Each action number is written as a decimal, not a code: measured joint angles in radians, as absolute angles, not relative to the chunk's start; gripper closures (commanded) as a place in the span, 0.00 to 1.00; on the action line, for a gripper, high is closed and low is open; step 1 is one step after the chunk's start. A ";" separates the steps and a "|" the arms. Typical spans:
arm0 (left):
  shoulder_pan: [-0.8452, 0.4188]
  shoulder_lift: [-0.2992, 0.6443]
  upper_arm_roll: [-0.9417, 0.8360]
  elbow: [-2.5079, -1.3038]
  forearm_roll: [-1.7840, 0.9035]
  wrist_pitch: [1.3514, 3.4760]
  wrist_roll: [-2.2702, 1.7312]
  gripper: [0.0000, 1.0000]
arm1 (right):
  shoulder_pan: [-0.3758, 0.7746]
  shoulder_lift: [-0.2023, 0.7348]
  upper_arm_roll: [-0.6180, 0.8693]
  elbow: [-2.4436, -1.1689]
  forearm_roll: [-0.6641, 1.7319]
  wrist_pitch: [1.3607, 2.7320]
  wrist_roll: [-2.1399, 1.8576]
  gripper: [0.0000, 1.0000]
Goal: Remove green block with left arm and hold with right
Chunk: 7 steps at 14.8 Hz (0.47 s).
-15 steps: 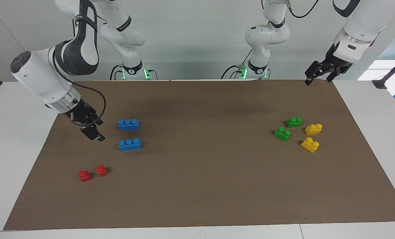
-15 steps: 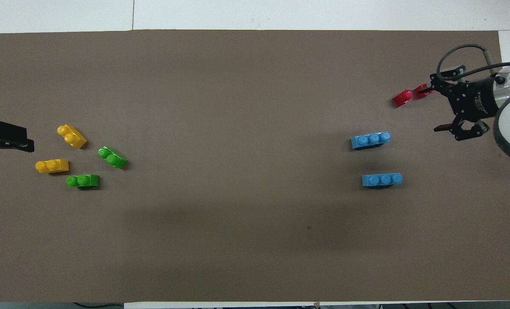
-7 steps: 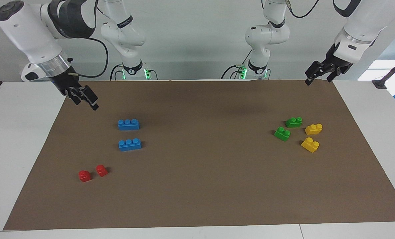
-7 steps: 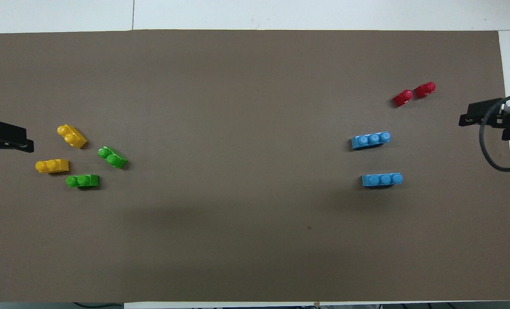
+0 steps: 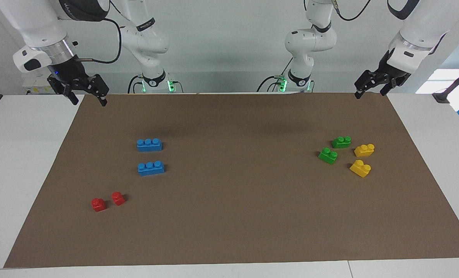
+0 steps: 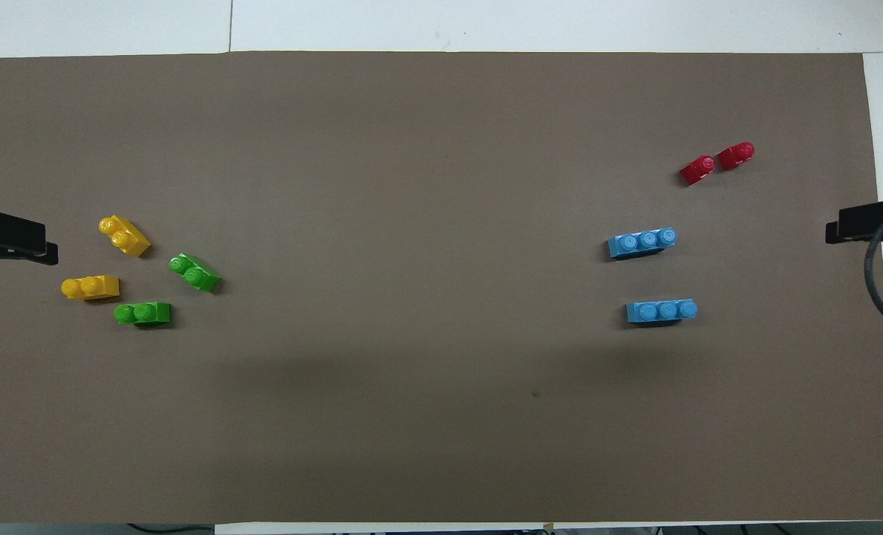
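Toward the left arm's end of the brown mat (image 5: 229, 231), two green blocks are lying among the yellow ones. One green block (image 5: 328, 155) is sitting a little farther from the robots and more toward the mat's middle; the second green block (image 5: 341, 142) is lying just beside it, nearer the robots. Two yellow two-stud bricks (image 5: 364, 150) are resting close by, nearer the mat's side edge.

The left gripper (image 5: 369, 89) is hanging over the middle of the mat's side edge, fingers spread and holding nothing. The right gripper (image 5: 85, 92) is hovering near the middle of the other side edge, fingers likewise released and empty. At that end, two blue three-stud bricks (image 5: 149, 144) and two small red bricks (image 5: 107, 201) are sitting untouched.

Nothing of the task seems begun: both green blocks are lying loose on the mat. I'd judge the reach is the step in hand. The left gripper needs to come down over one green block, line its fingers across the narrow sides and avoid nudging its twin, while the right arm is waiting to take hold.

I can read no brand or lettering on the bricks or the arms.
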State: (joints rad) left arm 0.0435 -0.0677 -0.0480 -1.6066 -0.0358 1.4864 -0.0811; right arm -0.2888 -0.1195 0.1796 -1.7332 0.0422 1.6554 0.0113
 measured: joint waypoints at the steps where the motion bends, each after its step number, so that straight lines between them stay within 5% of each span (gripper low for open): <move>1: 0.044 -0.068 -0.048 -1.606 -0.036 1.486 -0.080 0.00 | -0.288 -0.117 0.182 -1.734 0.036 1.652 0.011 0.00; 7: 0.044 -0.068 -0.047 -1.606 -0.036 1.486 -0.068 0.00 | -0.287 -0.052 0.182 -1.685 0.033 1.611 0.012 0.00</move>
State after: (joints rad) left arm 0.0436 -0.0677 -0.0471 -1.6059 -0.0358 1.4864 -0.0685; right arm -0.2868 -0.0519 0.1824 -1.6850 0.0328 1.6114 0.0119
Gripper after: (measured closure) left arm 0.000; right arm 0.000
